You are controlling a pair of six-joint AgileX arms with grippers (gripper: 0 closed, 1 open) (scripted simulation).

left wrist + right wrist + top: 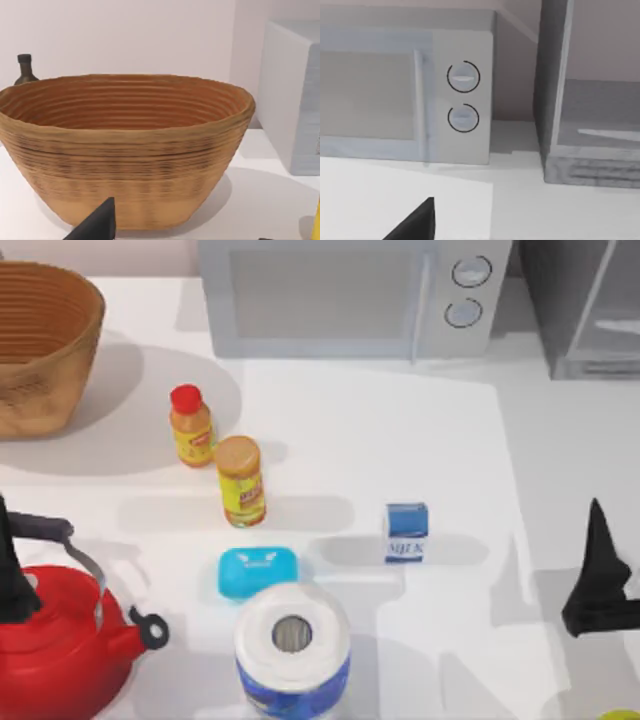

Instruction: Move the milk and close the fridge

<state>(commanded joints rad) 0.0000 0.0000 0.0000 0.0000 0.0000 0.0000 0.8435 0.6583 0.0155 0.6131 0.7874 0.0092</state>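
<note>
The milk point(406, 532), a small carton with a blue top and white lower part, stands upright right of the table's middle. The fridge point(585, 310) is the dark grey cabinet at the back right. Its pale framed door panel and shaded inside face me in the right wrist view, fridge point(592, 125). My right gripper point(600, 575) hangs near the table's right edge, to the right of the milk and a little nearer the front, open and holding nothing. My left gripper point(12, 555) is at the far left above the red kettle, open and holding nothing.
A white microwave point(350, 295) stands at the back. A wicker basket point(40, 345) sits back left. Two yellow bottles point(192, 427) point(240, 481), a turquoise box point(258, 572), a paper roll point(292, 650) and a red kettle point(60, 645) lie left of the milk.
</note>
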